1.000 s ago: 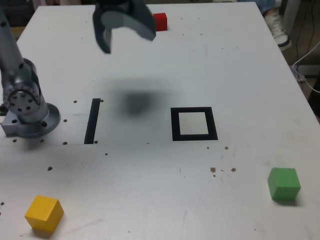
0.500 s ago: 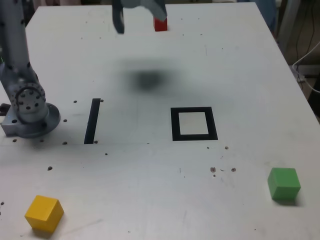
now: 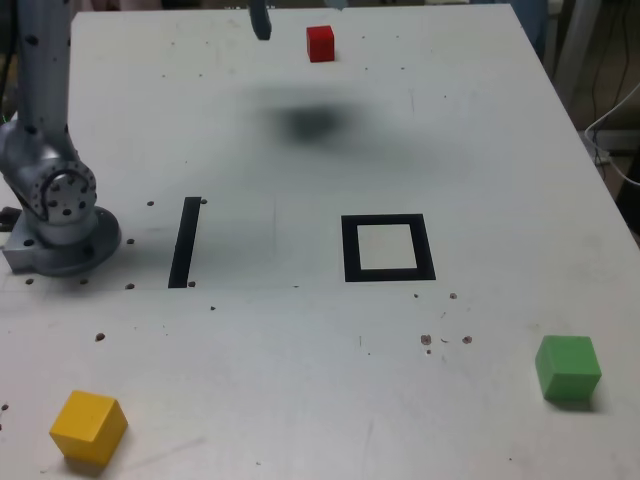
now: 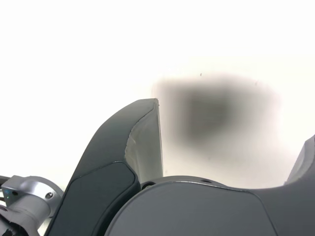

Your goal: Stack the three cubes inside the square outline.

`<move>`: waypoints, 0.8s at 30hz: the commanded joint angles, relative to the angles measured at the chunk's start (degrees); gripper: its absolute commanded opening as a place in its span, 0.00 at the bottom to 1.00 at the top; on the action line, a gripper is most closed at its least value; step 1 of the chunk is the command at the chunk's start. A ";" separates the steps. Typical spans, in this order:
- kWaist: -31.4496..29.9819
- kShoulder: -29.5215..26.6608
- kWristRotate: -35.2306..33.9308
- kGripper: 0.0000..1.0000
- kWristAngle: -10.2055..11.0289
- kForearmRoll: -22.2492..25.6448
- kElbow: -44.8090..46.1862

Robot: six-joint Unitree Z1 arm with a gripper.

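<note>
The red cube sits at the far end of the table, alone. The green cube rests near the front at the exterior view's right, and the yellow cube near the front at its left. The black square outline lies mid-table with nothing in its pale centre. My gripper hangs high above the far end, a little to the exterior view's left of the red cube. Only one finger pokes into that view. In the wrist view the jaws stand wide apart with nothing between them, so it is open.
The arm's base stands at the exterior view's left, with a straight black strip beside it. The gripper's shadow falls on the white table. Cables hang past the table's right edge.
The gripper has travelled toward the far end, nearly leaving the top of the exterior view; its shadow slid toward the red cube. The cubes have not moved.
</note>
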 commanded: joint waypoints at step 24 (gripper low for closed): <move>7.45 16.85 8.42 0.99 1.26 6.63 -23.84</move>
